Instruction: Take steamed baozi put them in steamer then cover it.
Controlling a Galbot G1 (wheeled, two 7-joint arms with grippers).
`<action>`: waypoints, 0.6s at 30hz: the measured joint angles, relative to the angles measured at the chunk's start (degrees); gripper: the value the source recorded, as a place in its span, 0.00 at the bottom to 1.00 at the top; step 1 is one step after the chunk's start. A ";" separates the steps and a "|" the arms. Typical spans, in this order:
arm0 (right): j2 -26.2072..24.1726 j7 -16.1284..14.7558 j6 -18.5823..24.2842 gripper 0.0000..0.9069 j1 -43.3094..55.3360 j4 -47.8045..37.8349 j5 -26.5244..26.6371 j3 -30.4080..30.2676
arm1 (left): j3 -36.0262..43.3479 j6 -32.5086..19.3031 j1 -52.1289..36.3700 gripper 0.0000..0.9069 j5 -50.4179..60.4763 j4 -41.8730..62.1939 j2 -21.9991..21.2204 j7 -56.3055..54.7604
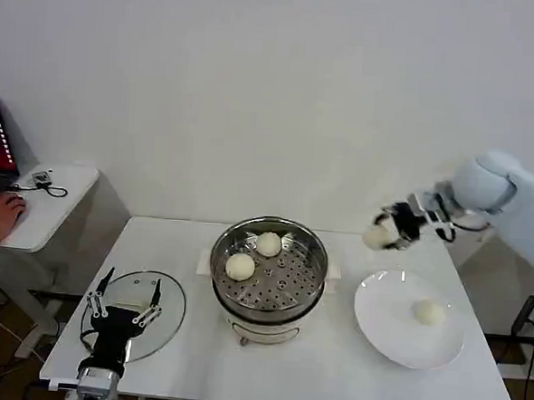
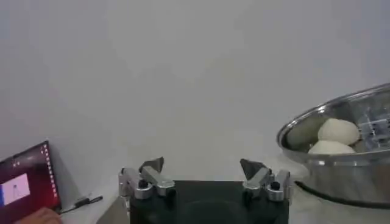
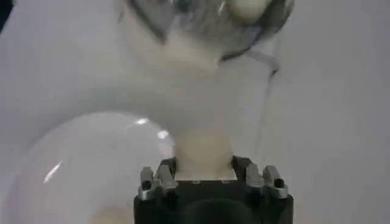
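Glass comes first, nearest the front edge of the white table: the round transparent cover with its metal rim lies flat at the left, probably parked there so the pot stays open for loading. Over it hangs the left gripper, wrist low, its black fingers spread wide and holding nothing, apparently waiting its turn to lift the lid.

Mid-table sits the round shiny stainless-steel steamer on its white base. Two of the smooth cream-white steamed baozi already rest on the perforated tray, close together, which leaves room for the rest. To the right, a flat white plate carries one bun still to be moved.

Farther back and raised off the table, the right gripper pinches a fourth baozi between its fingers. That arm reaches in from the right with the forearm roughly level, the bun held up beyond the plate's far rim and facing the pot, which looks like a carry toward the tray. Three placements seem nearly done; covering remains.
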 measured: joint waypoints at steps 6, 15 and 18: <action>6.90 0.67 0.71 0.70 4.06 2.58 1.18 -3.92 | -0.74 0.45 -0.02 1.00 -0.03 -0.72 -0.45 0.00; 14.57 0.86 3.65 0.70 5.05 6.21 -0.19 -9.18 | -2.03 0.47 0.82 1.00 -0.03 -2.02 -1.49 -0.04; 16.71 0.76 5.08 0.70 4.48 6.62 -1.17 -10.70 | -2.67 0.27 1.33 1.00 -0.06 -2.65 -2.02 -0.04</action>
